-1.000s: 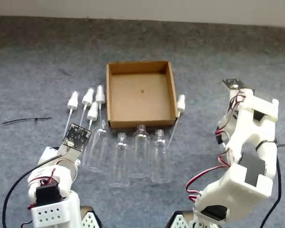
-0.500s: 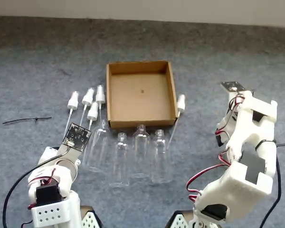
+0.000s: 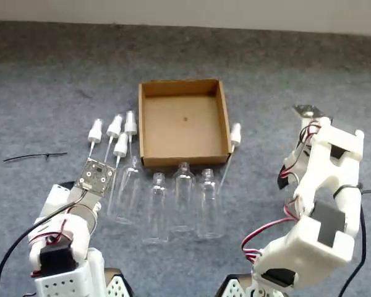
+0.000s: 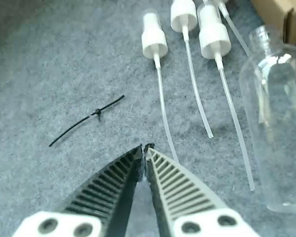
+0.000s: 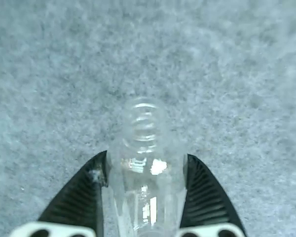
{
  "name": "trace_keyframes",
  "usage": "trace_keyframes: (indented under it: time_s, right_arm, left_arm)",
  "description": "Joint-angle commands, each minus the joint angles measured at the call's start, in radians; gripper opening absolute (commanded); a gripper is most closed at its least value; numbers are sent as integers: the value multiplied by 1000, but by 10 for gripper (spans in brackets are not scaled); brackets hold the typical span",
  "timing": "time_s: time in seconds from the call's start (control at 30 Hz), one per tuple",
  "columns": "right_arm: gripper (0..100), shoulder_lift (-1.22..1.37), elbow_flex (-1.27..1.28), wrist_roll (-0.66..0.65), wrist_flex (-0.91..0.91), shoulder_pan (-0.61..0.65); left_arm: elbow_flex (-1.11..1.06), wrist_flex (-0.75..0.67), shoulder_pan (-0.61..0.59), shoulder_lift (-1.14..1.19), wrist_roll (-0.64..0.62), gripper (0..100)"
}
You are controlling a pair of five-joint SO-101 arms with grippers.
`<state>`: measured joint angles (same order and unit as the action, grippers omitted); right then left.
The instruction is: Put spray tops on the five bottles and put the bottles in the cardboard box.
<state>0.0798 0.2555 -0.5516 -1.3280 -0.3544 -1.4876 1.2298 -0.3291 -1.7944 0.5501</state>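
Far left, a black tie (image 3: 35,156) lies loose on the bench (image 3: 49,80); it looks unrelated to the task.

The left tool (image 4: 144,148) is clenched with nothing in it, low over the bench. Its tip is just beside the thin tube of the nearest of four spray tops (image 3: 114,126). It probably sits there because a top is the next pick, and it would have to part first.

The tops lie in a cluster left of the box, heads toward the far side and tubes trailing back toward the arms. The heads look easy to reach.

Next comes a row of four bottles (image 3: 183,195), lying on their sides in front of the cardboard box (image 3: 173,130). Their necks point at its near wall. All are uncapped, and one is just beside the tubes.

The box is open-topped with no bottle inside, so the task looks barely started.

A fifth spray top (image 3: 235,133) lies just beside the box's right wall, its tube slanting back toward the row.

Right side: the right arm (image 3: 321,185) is well apart from the box. The right tool (image 5: 145,158) is grasping the fifth bottle (image 5: 144,123) by its body, one jaw on each side. The bare threaded neck sticks out past the jaw tips over plain bench. It is likely held that way so a top can go into the open neck.
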Motion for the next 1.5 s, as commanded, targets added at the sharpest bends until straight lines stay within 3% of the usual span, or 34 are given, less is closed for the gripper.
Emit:
trace_keyframes:
  time_s: [0.0, 0.2, 0.4, 0.73, 0.9, 1.1, 1.23, 1.47]
  right_arm:
    - [5, -203, 8, 78, 2, 61]
    - [5, -526, 191, 224, 81, 191]
    - [5, -789, 464, 298, 205, 335]
    - [5, -901, 591, 304, 213, 401]
    - [5, -905, 595, 304, 217, 409]
    - [5, -906, 595, 299, 214, 437]
    - [5, -906, 595, 298, 213, 438]
    - [5, -906, 595, 299, 213, 438]
  left_arm:
    - [242, 9, 15, 234, 2, 35]
    - [740, 78, 15, 871, -12, 38]
    - [1288, 190, 16, 1489, -114, 146]
    - [2002, 310, 24, 2281, -117, 152]
    - [2322, 413, 56, 2548, -150, 210]
    - [2643, 486, 101, 2749, -213, 210]
    - [2730, 486, 85, 2862, -227, 205]
    - [2758, 488, 54, 2974, -226, 111]
